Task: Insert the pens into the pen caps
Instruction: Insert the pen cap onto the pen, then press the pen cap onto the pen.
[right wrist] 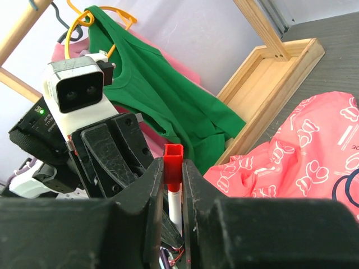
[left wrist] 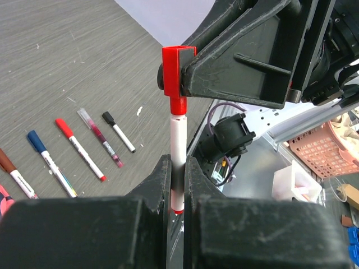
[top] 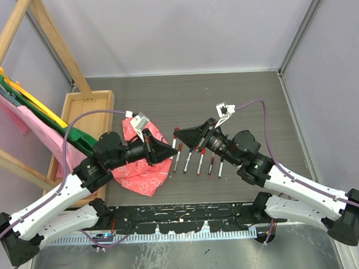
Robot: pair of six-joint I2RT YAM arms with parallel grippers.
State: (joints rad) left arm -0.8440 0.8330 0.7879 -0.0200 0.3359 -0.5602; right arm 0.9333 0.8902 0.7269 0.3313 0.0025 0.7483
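A white-barrelled pen [left wrist: 178, 140] hangs in the air between the two arms, its tip end seated in a red pen cap [left wrist: 178, 78]. My left gripper [left wrist: 178, 182] is shut on the pen's lower barrel, and a red end pokes out below the jaws. My right gripper [right wrist: 173, 175] is shut on the red cap [right wrist: 173, 162], with the white barrel [right wrist: 175, 208] showing beneath it. From above, the two grippers meet tip to tip around the pen [top: 175, 157]. Several more capped pens [left wrist: 78, 148] lie in a row on the grey table [top: 199, 162].
A pink patterned cloth [top: 142, 168] lies crumpled under the left arm. A wooden tray [top: 84, 111] and a wooden rack with a green garment [right wrist: 168, 95] stand at the left. A pink basket [left wrist: 328, 148] sits beyond the table's near edge.
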